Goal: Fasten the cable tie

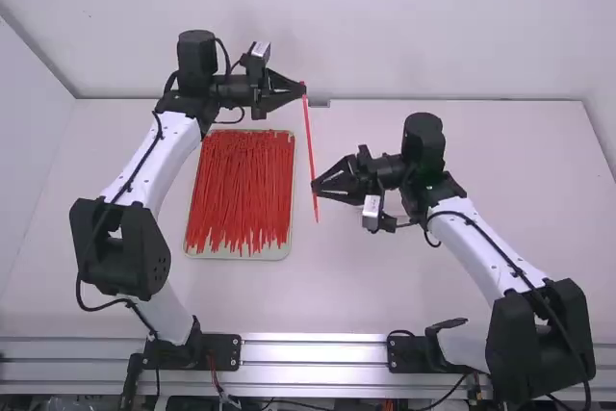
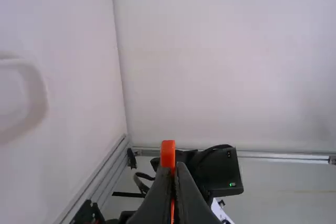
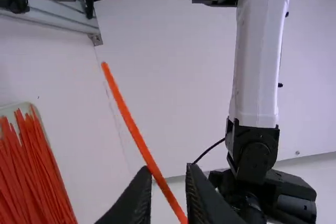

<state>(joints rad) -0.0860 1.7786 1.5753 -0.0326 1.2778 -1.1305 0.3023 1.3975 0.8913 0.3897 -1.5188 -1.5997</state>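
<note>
A single red cable tie [image 1: 309,146] is held almost level above the table, right of the tray. My left gripper [image 1: 300,91] is shut on its back end; in the left wrist view the orange head [image 2: 168,153] sticks out past the closed fingertips of that gripper [image 2: 174,169]. My right gripper [image 1: 315,183] is level with the tie's front part and open. In the right wrist view the tie [image 3: 126,116] runs between the two spread fingers of the right gripper [image 3: 166,171]; the fingers do not pinch it.
A tray [image 1: 241,254] holding several loose red cable ties [image 1: 241,190] lies left of the held tie, under the left arm. The ties [image 3: 26,171] also appear in the right wrist view. The white table ends at a wall at the back.
</note>
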